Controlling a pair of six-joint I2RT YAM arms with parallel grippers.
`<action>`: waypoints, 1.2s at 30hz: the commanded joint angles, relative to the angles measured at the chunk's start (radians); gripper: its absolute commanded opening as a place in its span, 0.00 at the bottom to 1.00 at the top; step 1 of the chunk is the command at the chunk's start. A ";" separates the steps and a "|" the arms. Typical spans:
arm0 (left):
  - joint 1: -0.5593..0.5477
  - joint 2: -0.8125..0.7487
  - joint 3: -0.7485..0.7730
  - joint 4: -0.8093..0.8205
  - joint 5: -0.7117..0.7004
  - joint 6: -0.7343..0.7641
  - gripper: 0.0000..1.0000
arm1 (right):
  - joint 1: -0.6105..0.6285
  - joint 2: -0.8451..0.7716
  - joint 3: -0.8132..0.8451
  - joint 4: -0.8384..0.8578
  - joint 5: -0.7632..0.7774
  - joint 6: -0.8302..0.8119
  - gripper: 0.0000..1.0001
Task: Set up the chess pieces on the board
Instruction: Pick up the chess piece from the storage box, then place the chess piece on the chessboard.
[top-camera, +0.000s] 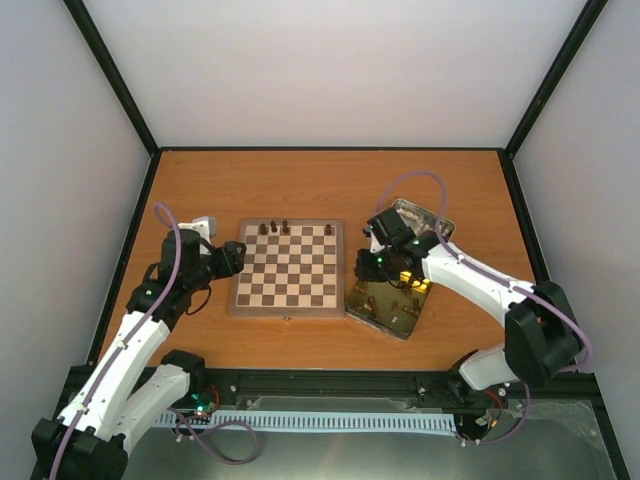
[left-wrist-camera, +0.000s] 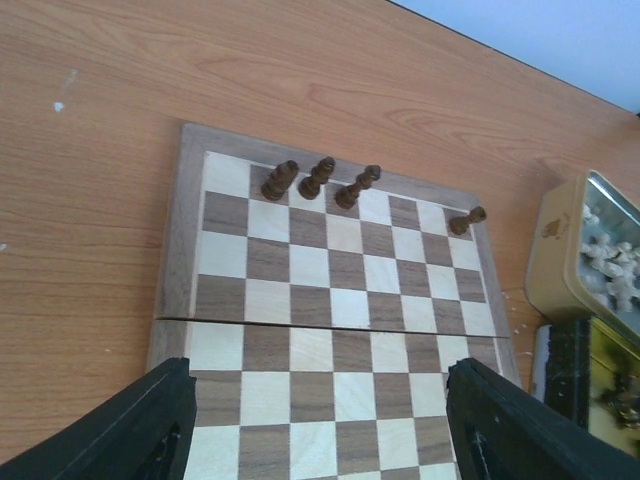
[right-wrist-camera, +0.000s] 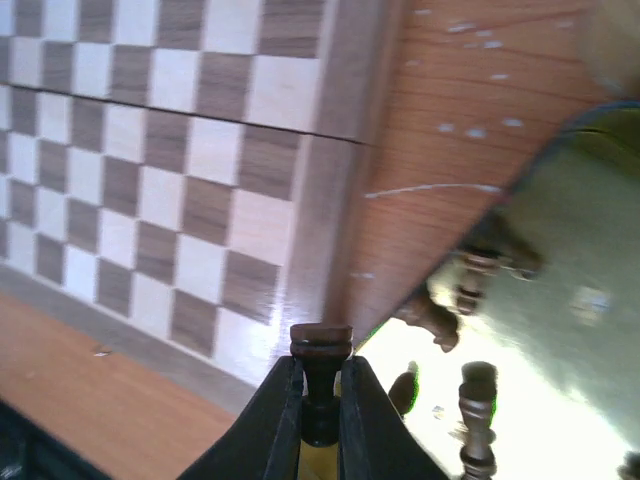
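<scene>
The left tool (left-wrist-camera: 320, 430) is wide open and holds nothing. It hangs at the left side of the board (top-camera: 290, 272). The board lies flat in the middle of the worktop (top-camera: 300, 180). Four brown chess pieces (left-wrist-camera: 319, 177) stand on its far row, three close together and one alone farther right. The right tool (right-wrist-camera: 320, 400) is clenched on one dark piece (right-wrist-camera: 321, 345), held upright. It is over the edge of the shiny gold tin (right-wrist-camera: 570, 280), just beside the board.

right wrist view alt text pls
The right gripper pinches a dark chess piece by its stem, at the edge of a gold-lined tin holding more dark pieces. The chessboard fills the left.
</scene>
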 joint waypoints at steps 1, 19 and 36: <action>0.005 -0.025 -0.003 0.059 0.117 0.038 0.70 | 0.018 0.073 0.057 0.043 -0.220 -0.070 0.03; 0.004 -0.069 -0.015 0.068 0.156 0.065 0.70 | 0.135 0.468 0.434 -0.344 -0.136 -0.184 0.07; 0.004 -0.095 -0.016 0.070 0.137 0.067 0.70 | 0.155 0.565 0.527 -0.413 -0.104 -0.197 0.12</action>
